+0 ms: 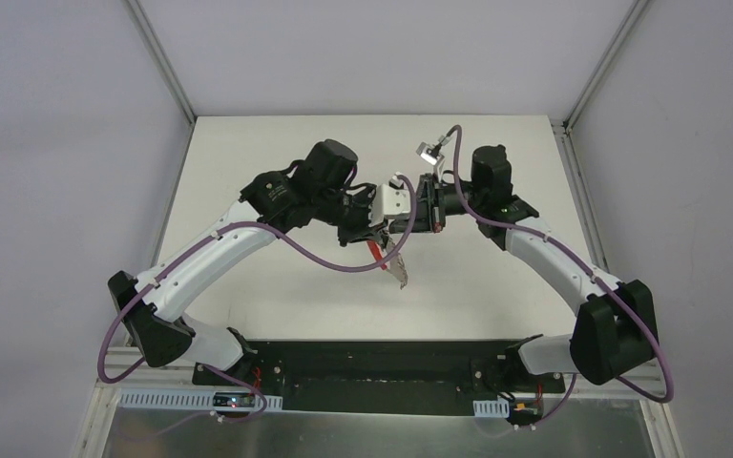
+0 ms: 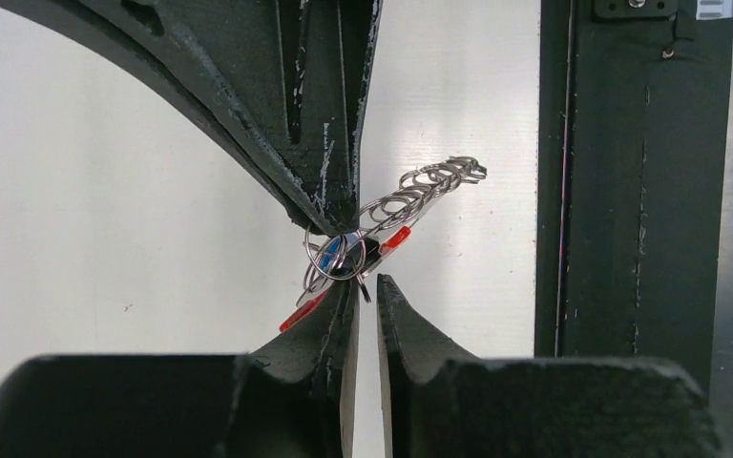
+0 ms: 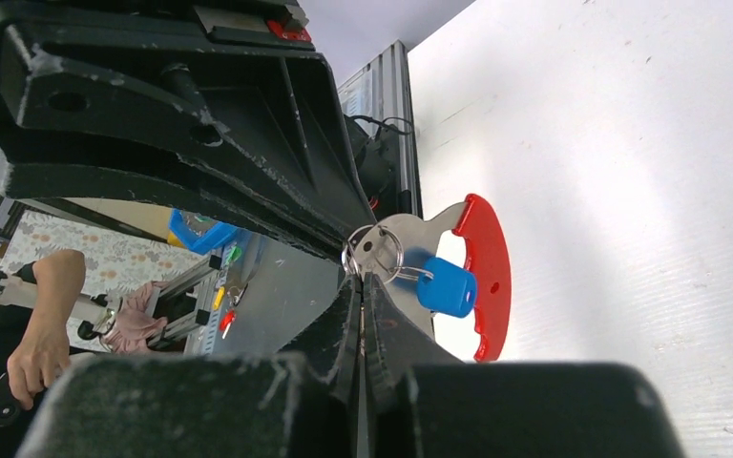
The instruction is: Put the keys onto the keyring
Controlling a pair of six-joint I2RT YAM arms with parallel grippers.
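The keyring (image 1: 388, 260) hangs in the air over the middle of the table, between the two grippers. In the right wrist view its red curved band (image 3: 490, 277) and a silver ring (image 3: 374, 250) show, with the blue-headed key (image 3: 447, 286) hanging on the ring. My right gripper (image 3: 363, 277) is shut on the keyring at that ring. From the left wrist camera, the chain of small rings (image 2: 431, 183) trails up to the right. My left gripper (image 2: 367, 283) stands just below the ring cluster with a narrow gap between its tips. A small dark piece (image 2: 364, 261) beside the blue key (image 2: 332, 250) is too small to identify.
The white table (image 1: 277, 296) is walled on three sides, with aluminium posts at the back corners. A black base plate (image 1: 372, 367) runs along the near edge and shows as a dark bar (image 2: 630, 191) at the right. A person's arm (image 3: 38, 324) is beyond the table's edge.
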